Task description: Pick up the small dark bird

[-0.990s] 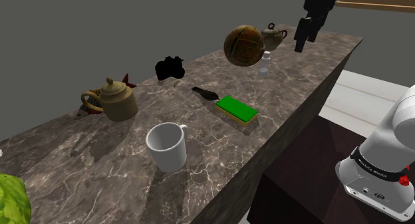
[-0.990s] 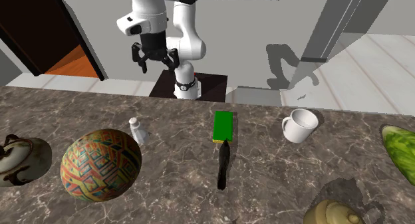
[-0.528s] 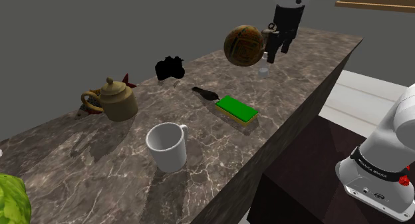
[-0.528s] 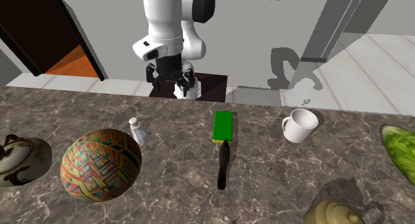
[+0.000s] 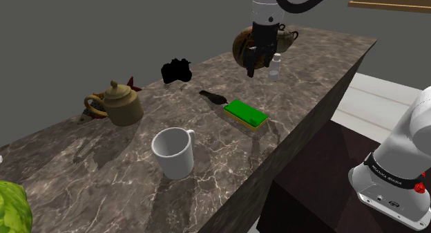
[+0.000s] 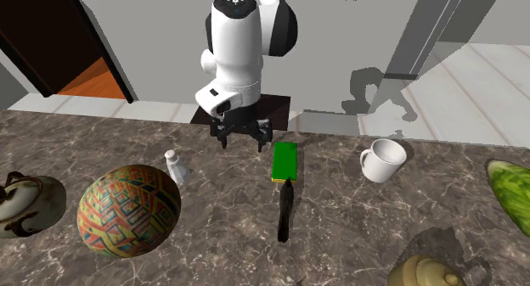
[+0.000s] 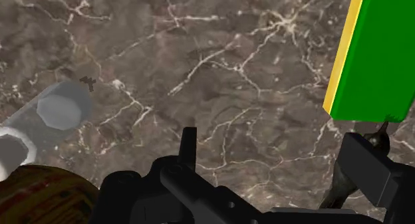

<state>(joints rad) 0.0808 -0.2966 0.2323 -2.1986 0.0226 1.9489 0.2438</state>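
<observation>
I had the gripper [image 6: 240, 142] hanging spread wide over the brown marble counter [image 6: 382, 233], holding nothing. The little dark bird [image 6: 285, 210] lay just past the green block's [image 6: 284, 160] short end. Lettering on the arm's base [image 5: 390, 176] was too small to read. A grey wall [image 5: 69, 31] stood behind.

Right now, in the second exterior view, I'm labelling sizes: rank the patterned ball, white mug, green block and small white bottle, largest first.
1. patterned ball, helped by lying nearest the camera
2. white mug
3. green block
4. small white bottle, only a little smaller than the block
</observation>
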